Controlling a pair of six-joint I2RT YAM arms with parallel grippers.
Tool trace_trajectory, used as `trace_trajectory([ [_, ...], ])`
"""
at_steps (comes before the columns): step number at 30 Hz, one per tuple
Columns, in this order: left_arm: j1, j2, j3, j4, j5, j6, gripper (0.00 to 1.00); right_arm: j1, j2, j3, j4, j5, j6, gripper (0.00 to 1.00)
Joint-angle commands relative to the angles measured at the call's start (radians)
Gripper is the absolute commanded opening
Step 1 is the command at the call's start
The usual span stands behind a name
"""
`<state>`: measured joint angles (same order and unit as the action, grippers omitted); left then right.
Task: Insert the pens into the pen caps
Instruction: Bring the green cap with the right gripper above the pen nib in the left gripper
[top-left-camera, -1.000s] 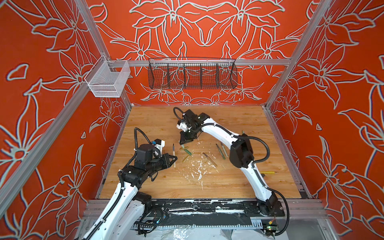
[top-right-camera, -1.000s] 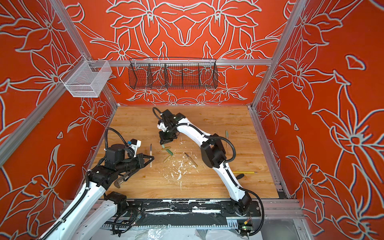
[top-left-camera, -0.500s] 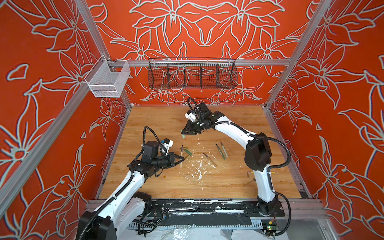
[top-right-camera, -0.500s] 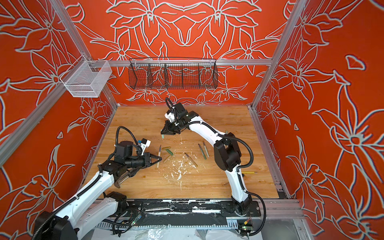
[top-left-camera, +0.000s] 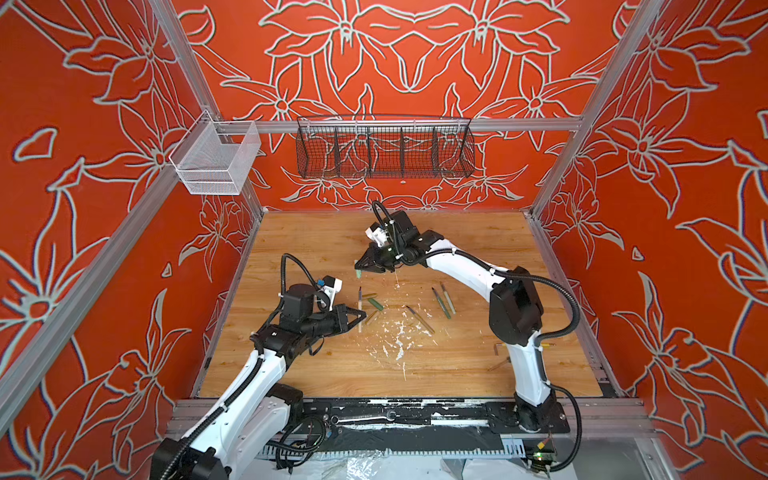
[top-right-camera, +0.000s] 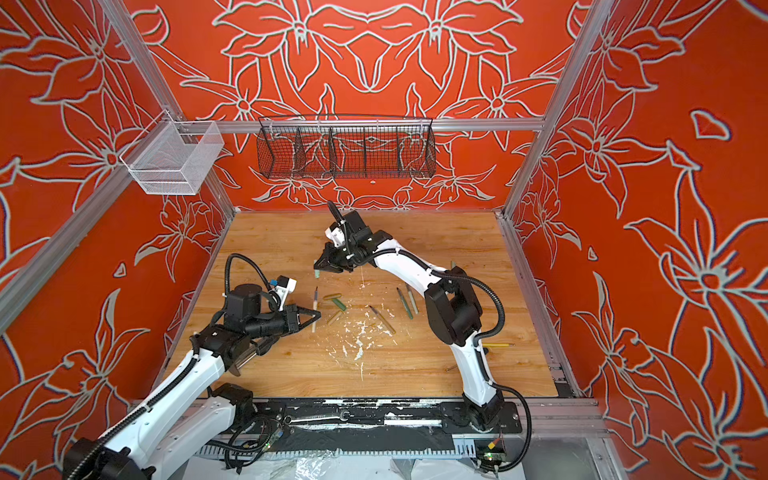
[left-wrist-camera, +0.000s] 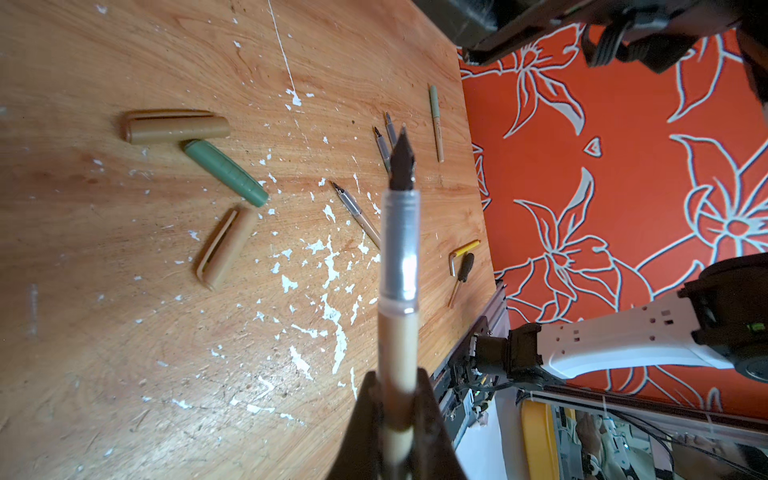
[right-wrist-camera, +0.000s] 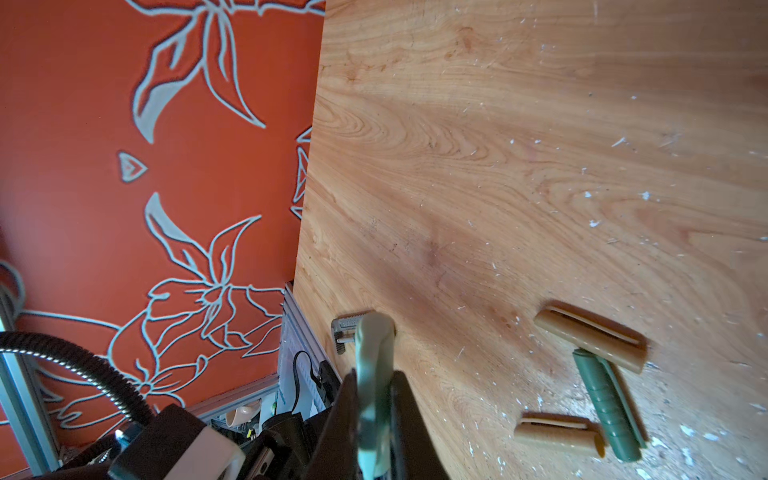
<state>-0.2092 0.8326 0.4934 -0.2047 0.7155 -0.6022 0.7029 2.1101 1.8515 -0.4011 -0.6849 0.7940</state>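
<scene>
My left gripper (left-wrist-camera: 397, 378) is shut on a tan pen (left-wrist-camera: 399, 257) with a clear neck and a dark nib. The nib points away from the wrist camera. In both top views this gripper (top-left-camera: 362, 318) (top-right-camera: 318, 315) sits left of the caps. My right gripper (right-wrist-camera: 374, 380) is shut on a pale green pen cap (right-wrist-camera: 374, 353) and hangs above the table behind the left gripper (top-left-camera: 358, 266) (top-right-camera: 317, 267). Two tan caps (left-wrist-camera: 176, 126) (left-wrist-camera: 226, 245) and a dark green cap (left-wrist-camera: 226, 172) lie loose. Three more pens (top-left-camera: 419, 319) (top-left-camera: 440, 302) (top-left-camera: 448, 297) lie to the right.
A yellow hex key (left-wrist-camera: 463, 253) and a black-handled screwdriver (left-wrist-camera: 461, 278) lie near the table's right front. White flecks (top-left-camera: 397, 336) dot the wood. A black wire basket (top-left-camera: 384, 147) and a white one (top-left-camera: 216, 160) hang on the walls. A small metal piece (right-wrist-camera: 347, 328) lies at the table's edge.
The right arm's elbow has swung to the right and its gripper has shifted slightly left, still carrying the cap. The left gripper has pushed slightly rightward with the pen.
</scene>
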Motion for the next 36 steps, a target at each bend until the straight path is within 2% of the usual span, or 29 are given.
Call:
trace_trajectory([
  [1,0.004,-0.012,-0.002,-0.027,-0.031,0.010,0.00,0.012,-0.051,-0.025,0.050,0.029,0.023,0.03],
  [18,0.015,-0.021,-0.015,-0.024,-0.059,-0.005,0.00,0.021,-0.099,-0.112,0.153,0.042,0.015,0.01],
  [36,0.063,-0.012,-0.022,0.008,-0.030,-0.017,0.00,0.038,-0.101,-0.161,0.309,-0.024,0.029,0.00],
])
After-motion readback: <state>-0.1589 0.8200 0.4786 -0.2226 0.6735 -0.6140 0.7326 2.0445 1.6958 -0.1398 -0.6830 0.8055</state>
